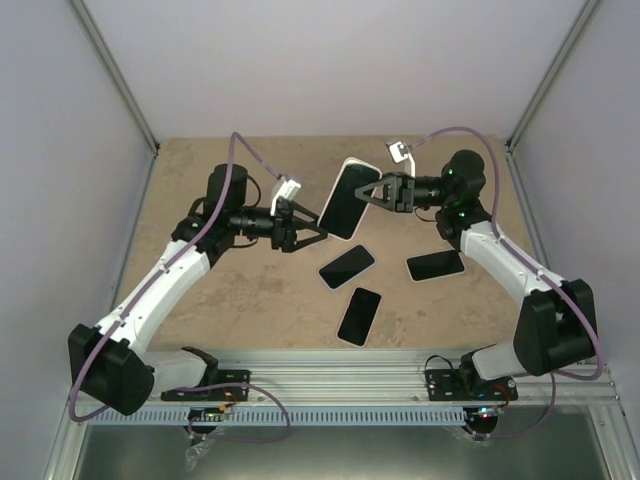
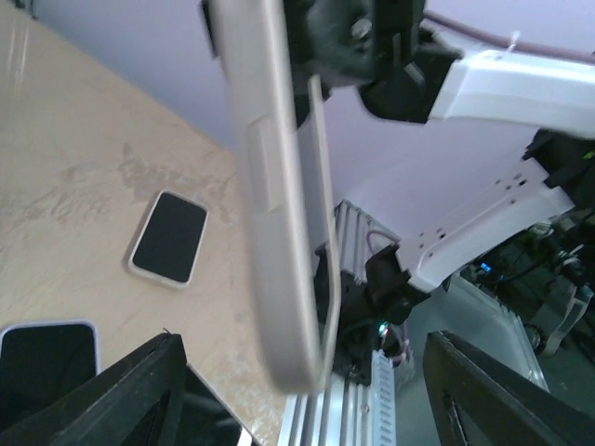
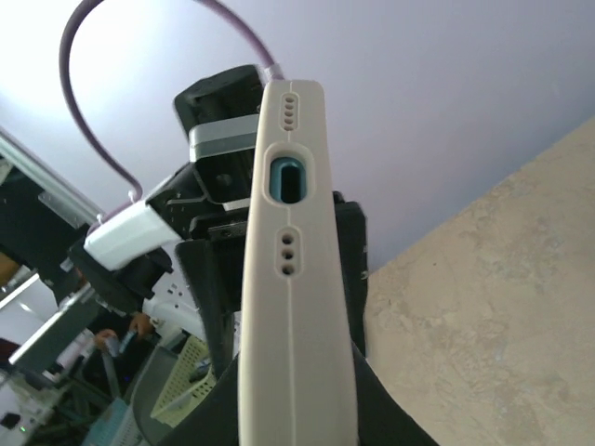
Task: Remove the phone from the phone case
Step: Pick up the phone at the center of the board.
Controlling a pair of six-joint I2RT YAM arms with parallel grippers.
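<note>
From above, four handsets can be counted. One black-screened phone (image 1: 343,203) sits in its white phone case (image 1: 360,163), held tilted in the air at upper centre. Three loose black-screened handsets lie flat below it, at centre (image 1: 347,265), lower centre (image 1: 360,315) and right of centre (image 1: 435,265). There are two arms. The right tool (image 1: 368,190) is clenched on the case's upper right edge, and the left tool (image 1: 312,228) stands spread at its lower left corner. The tan speckled surface (image 1: 240,300) is enclosed by pale lilac walls (image 1: 330,70), with a ribbed aluminium rail (image 1: 340,368) along the bottom.

In the left wrist view the case runs edge-on down the middle. The left tool's black fingers (image 2: 125,395) sit wide apart in the bottom corners, clear of it. Two handsets show on the surface at left, and a third is mostly hidden.

The right wrist view shows the case's end at centre, with a blue-lined charging slot (image 3: 288,181) and small round holes. The dark right tool grips it from below.
</note>
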